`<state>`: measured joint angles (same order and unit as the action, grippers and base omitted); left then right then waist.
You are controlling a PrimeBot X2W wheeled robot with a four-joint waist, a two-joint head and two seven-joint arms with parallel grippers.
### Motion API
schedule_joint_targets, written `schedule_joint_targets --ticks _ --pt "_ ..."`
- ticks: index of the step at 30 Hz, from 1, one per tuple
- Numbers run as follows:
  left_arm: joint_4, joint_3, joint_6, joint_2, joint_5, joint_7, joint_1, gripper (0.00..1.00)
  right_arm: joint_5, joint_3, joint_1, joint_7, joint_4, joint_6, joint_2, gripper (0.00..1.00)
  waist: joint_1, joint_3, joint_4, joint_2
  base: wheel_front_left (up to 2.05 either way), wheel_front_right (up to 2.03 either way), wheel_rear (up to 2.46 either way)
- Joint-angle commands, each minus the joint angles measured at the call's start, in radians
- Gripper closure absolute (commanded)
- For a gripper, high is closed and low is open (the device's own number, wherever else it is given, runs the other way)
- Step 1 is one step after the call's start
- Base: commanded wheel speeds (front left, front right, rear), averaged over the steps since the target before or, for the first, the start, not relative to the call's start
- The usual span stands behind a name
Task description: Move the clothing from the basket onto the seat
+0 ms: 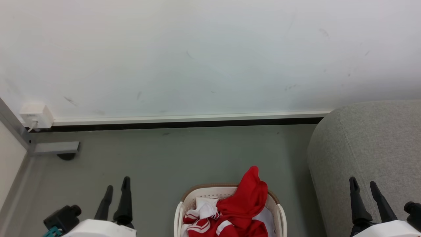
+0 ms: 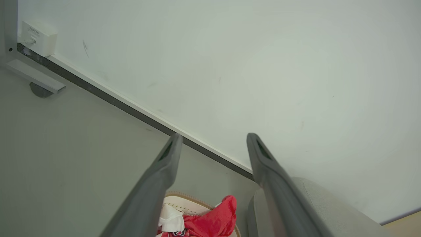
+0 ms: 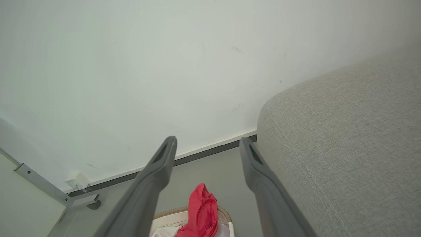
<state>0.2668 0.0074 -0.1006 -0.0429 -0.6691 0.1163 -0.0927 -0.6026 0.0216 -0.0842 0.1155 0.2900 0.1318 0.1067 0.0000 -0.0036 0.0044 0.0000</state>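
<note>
Left, right jaws released, empty. Clothing (image 1: 245, 200) heaped in basket (image 1: 188, 204), perhaps overhanging rim; seat (image 1: 368, 141) just beside.

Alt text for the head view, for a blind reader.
A cream basket heaped with red and white clothing stands on the grey floor at bottom centre, a grey seat to its right. The left gripper and right gripper hang open and empty at the lower corners.

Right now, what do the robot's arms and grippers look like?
The left gripper and right gripper each have two long, tapering dark fingers with rounded tips. Up close the fingers look matte grey, with a narrow slot near each tip. The wrist shells are white, each with a black knob beside it; the left knob carries a small teal piece.
</note>
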Motion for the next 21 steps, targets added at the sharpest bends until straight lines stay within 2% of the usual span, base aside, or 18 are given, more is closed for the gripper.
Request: schedule_joint_targets --ticks 1,21 --pt "-0.008 -0.002 0.000 -0.008 0.040 0.010 -0.003 0.00 0.032 0.002 -0.021 0.011 -0.006 -0.001 0.014 0.00 0.0000 -0.001 0.000 0.0000 0.00 0.00 0.00" --pt "-0.007 -0.016 0.010 -0.013 0.284 0.063 0.005 0.00 0.244 0.017 -0.015 0.063 0.008 -0.001 0.020 0.00 0.0000 -0.004 0.005 0.0000 0.00 0.00 0.00"
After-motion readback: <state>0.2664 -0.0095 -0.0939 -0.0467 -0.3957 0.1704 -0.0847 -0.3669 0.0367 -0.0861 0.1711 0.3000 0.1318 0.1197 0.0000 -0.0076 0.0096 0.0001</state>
